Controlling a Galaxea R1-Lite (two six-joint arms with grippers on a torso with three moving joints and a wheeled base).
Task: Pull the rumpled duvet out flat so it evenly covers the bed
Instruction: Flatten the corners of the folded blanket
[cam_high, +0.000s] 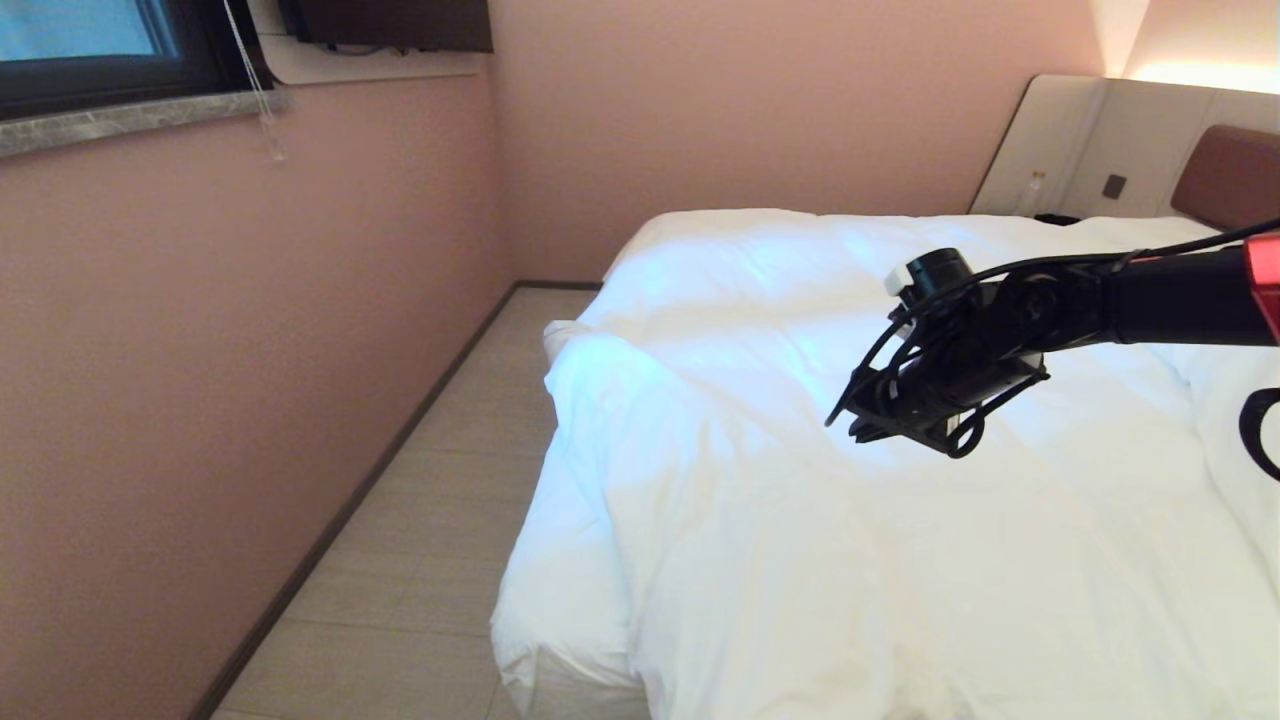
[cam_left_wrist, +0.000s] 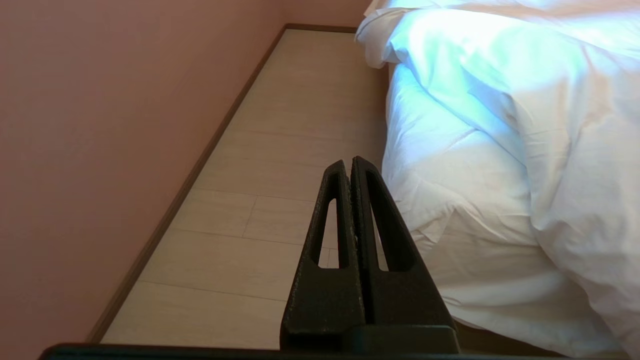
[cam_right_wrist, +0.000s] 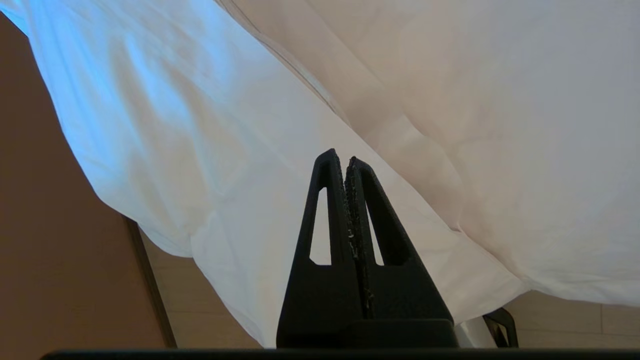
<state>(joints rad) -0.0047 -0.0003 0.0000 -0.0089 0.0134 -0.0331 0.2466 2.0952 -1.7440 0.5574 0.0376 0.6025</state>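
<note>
The white duvet (cam_high: 800, 520) lies rumpled across the bed, bunched in a ridge along the left side and hanging over the near left corner. The bed's brown headboard (cam_high: 1230, 175) shows at the far right. My right gripper (cam_high: 850, 425) reaches in from the right and hovers above the middle of the duvet, pointing down and left. Seen from its wrist, the right gripper (cam_right_wrist: 346, 159) is shut with nothing in it, over the duvet (cam_right_wrist: 225, 150). My left gripper (cam_left_wrist: 347, 165) is shut and empty, parked high over the floor beside the duvet (cam_left_wrist: 500, 125).
A strip of pale wood floor (cam_high: 420, 520) runs between the pink wall (cam_high: 200, 400) and the bed's left side. A window sill (cam_high: 130, 115) sits high on the left. Pale grey panels (cam_high: 1100, 140) with a small bottle (cam_high: 1037, 185) stand behind the bed.
</note>
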